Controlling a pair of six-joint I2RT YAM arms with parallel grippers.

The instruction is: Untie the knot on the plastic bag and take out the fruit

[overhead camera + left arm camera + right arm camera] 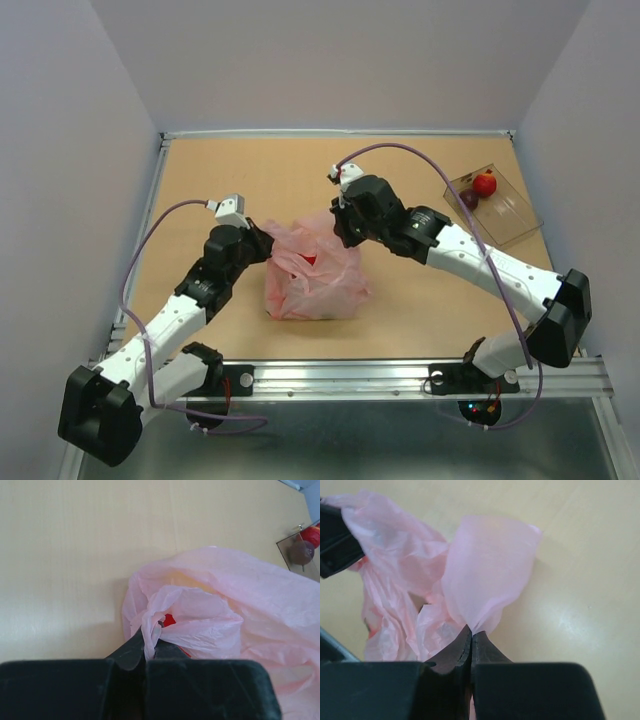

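Pinching pink film with both pincers. My left gripper (150, 641) is closed on a thin fold of the plastic bag (240, 605), with the film squeezed between the fingertips. My right gripper (471, 634) is clamped the same way, tips meeting on a translucent flap of the bag that fans upward from them.

The top view gives the layout. The bag sits on the tan table (250, 170) about mid-table, slumped, between the two grippers. My left one is at its upper left edge, my right one at its upper right.

The left wrist view shows a red fruit (170, 620) inside the bag, just past my fingertips, seen through a gap in the plastic. From the top it is only a red speck, and the right wrist view gives only a faint red tint low on the bag's left.

A clear box (500, 205) stands far right on the table, well apart from the bag. It holds a second red fruit (485, 184) and a dark purple fruit (469, 199). Only the top view and a corner of the left wrist view catch it.

The right wrist view also shows my left gripper's black finger at its upper left edge, against the bag.
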